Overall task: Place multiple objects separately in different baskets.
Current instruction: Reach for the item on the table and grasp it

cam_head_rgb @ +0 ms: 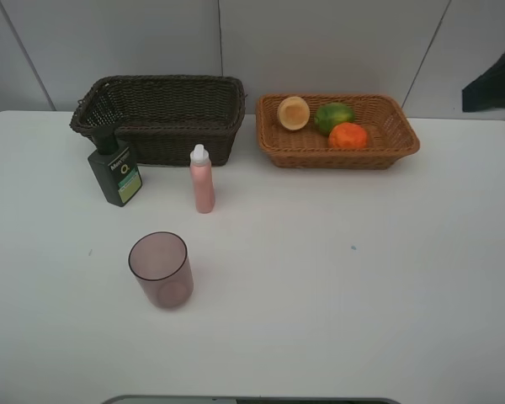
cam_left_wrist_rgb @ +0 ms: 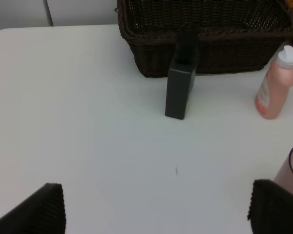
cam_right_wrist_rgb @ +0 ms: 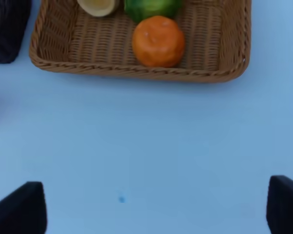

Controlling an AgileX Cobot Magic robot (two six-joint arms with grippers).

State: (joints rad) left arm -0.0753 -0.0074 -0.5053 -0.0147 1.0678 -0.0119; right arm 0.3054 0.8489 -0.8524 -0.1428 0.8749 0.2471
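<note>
Standing upright on the white worktop (cam_head_rgb: 337, 278), a dark green pump bottle (cam_head_rgb: 115, 172), a slim pink white-capped bottle (cam_head_rgb: 202, 179) and a translucent mauve cup (cam_head_rgb: 160, 269) sit outside two woven wicker baskets. The pump bottle is just in front of the dark brown basket (cam_head_rgb: 164, 118), near its left corner. The pink bottle stands just before the same basket's right front corner. The cup, mouth up, stands well apart from both, nearer the high camera. White lettering tops the pump bottle's front, above a yellow-green panel with a ring-shaped mark; the words are too small to read.

Just right of the dark basket, the light orange-tan basket (cam_head_rgb: 337, 135) holds three fruits: a pale peach-like fruit (cam_head_rgb: 293, 113) at the back left, a green round fruit (cam_head_rgb: 333, 116) beside it, and an orange fruit (cam_head_rgb: 348, 135) touching the green one's front.

The left end effector (cam_left_wrist_rgb: 156, 209) hangs over bare worktop facing the pump bottle, its fingers spread wide apart. The right end effector (cam_right_wrist_rgb: 156, 209), fingers equally wide apart, hangs over the worktop in front of the tan basket.
</note>
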